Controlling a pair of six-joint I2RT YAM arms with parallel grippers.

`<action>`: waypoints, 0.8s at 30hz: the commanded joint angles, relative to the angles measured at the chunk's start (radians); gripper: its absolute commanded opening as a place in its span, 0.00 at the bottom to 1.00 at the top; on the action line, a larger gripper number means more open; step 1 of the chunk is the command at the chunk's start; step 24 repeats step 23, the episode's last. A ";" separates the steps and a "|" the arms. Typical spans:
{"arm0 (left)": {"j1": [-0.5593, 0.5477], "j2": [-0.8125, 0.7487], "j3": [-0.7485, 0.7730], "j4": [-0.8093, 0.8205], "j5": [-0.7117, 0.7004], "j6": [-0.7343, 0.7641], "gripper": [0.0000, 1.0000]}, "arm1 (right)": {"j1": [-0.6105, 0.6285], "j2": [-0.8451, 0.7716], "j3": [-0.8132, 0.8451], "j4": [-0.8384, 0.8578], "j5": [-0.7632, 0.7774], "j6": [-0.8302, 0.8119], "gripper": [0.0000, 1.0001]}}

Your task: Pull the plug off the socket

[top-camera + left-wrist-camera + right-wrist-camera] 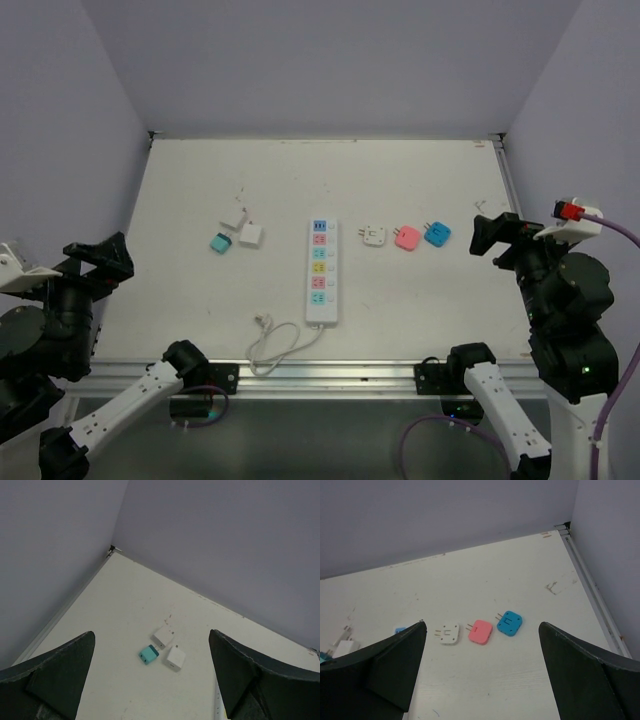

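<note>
The left claw (105, 258) hangs above the left edge of the counter (200, 180), its two dark fingers (60, 665) spread wide with nothing between them. The right claw (492, 238) mirrors it at the right edge, also spread and holding nothing.

Near the left claw lie a teal adapter (220, 242) and two white adapters (251, 235). Near the right claw, a white adapter (374, 236), a pink adapter (407, 237) and a blue adapter (437, 234) lie in a row.

The socket (321, 272) lies flat at the counter's centre, well apart from both claws. Its thin cord (275, 345) loops at the near end. The farthest outlet has a blue face, with no plug seen in it.

The socket is probably light, rigid plastic and would likely lift or slide under a pull, so one claw should press down on its body. A plug is best pinched across its side faces and drawn straight up.
</note>
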 commanded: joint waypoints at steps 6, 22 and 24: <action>-0.003 -0.044 -0.009 0.002 -0.093 -0.038 1.00 | 0.008 -0.020 -0.007 0.061 0.017 -0.041 0.99; -0.005 -0.035 -0.066 0.020 -0.104 -0.047 0.99 | 0.019 -0.038 -0.050 0.097 0.005 -0.060 0.99; -0.005 -0.036 -0.072 0.025 -0.102 -0.047 1.00 | 0.019 -0.038 -0.053 0.101 0.005 -0.060 0.99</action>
